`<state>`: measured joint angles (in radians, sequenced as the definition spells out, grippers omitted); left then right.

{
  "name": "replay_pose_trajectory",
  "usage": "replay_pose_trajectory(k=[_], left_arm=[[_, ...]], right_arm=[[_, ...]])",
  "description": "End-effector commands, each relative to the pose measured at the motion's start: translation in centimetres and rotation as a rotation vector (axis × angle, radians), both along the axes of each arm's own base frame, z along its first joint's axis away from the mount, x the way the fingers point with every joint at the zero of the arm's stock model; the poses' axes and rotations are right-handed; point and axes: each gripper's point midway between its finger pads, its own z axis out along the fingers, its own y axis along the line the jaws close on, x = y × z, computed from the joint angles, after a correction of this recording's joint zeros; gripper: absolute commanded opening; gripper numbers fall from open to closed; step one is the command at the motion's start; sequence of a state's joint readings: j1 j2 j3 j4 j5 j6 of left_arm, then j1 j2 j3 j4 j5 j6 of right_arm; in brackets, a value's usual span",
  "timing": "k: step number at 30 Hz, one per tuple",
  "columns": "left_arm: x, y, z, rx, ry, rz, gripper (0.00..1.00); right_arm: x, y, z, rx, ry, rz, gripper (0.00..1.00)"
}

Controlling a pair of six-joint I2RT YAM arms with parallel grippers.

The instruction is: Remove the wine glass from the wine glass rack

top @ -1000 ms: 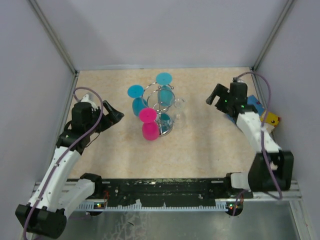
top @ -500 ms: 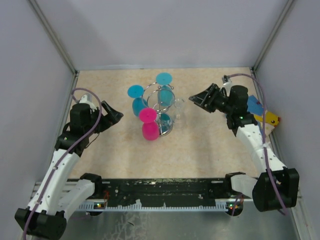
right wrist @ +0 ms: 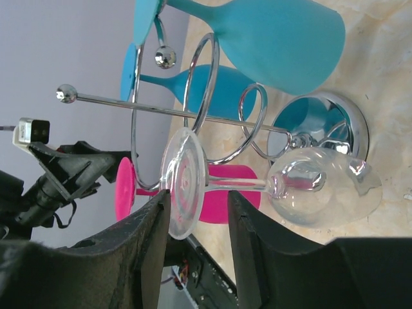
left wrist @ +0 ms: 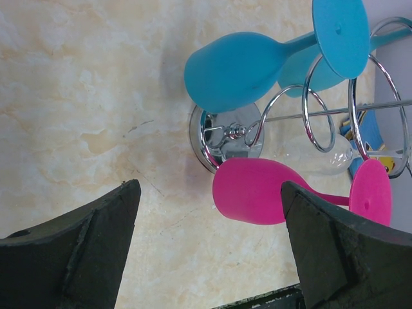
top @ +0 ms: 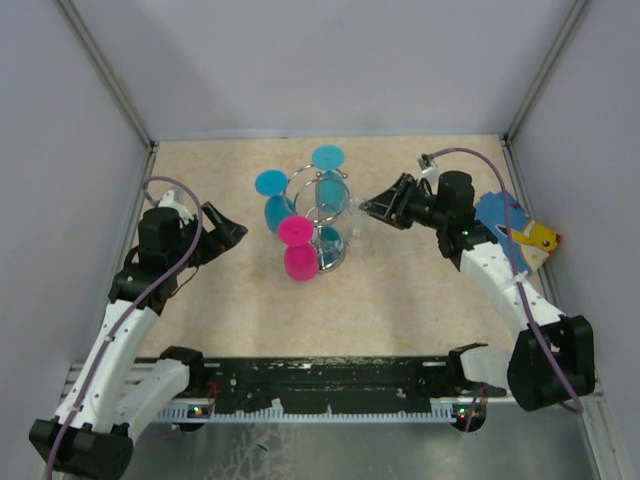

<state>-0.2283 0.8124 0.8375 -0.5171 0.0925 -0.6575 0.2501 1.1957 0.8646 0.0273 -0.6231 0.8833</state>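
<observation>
Close the right end effector (right wrist: 199,196), now apart astride the clear wine glass (right wrist: 322,190) stem, on the wine glass rack (left wrist: 222,138) in the middle of the tabletop (top: 420,300). Slide out along the loop, sparing the pink glass (left wrist: 248,190); leave the left end effector (top: 230,232) agape

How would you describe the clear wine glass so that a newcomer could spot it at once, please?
A chrome wine glass rack stands in the middle of the table, four glasses hanging from it. The clear wine glass hangs on the side facing the right arm, the right gripper at its foot. It alone is transparent; its neighbours are two blue glasses and a pink glass.
</observation>
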Motion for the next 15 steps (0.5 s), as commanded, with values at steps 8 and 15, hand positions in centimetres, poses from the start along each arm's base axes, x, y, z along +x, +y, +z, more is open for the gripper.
replay_pose_trajectory(k=[8,15], left_arm=[[-0.1,-0.2,0.4,-0.015,-0.017,-0.009,0.95],[-0.1,-0.2,0.1,-0.014,-0.01,-0.011,0.95]], right_arm=[[1.4,1.5,2.0,0.061,-0.08,0.041,0.27],[0.9,1.7,2.9,0.086,-0.107,0.063,0.01]])
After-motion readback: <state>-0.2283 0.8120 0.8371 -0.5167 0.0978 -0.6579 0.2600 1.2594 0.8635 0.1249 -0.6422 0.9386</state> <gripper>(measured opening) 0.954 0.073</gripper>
